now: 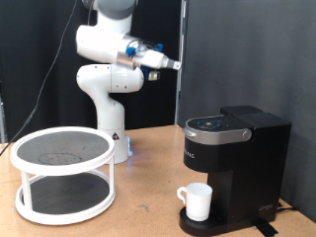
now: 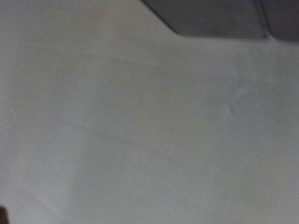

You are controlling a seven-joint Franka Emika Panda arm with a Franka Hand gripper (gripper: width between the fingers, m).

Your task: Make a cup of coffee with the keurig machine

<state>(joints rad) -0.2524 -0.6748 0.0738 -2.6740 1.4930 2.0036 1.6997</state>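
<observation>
The black keurig machine [image 1: 237,158] stands at the exterior view's right on the wooden table, its lid down. The white cup [image 1: 197,201] sits on the machine's round drip base under the spout, handle towards the exterior view's left. My gripper [image 1: 175,66] is raised high above the table, up and to the left of the machine, pointing sideways towards the exterior view's right and far from both. Nothing shows between its fingers. The wrist view holds only a pale blurred surface with a dark patch [image 2: 220,17] at one edge; neither fingers, cup nor machine appear there.
A white two-tier round rack [image 1: 63,174] with dark mesh shelves fills the exterior view's left. The robot's white base [image 1: 107,109] stands behind it. A black curtain hangs behind, with a thin upright pole [image 1: 183,79] near the gripper.
</observation>
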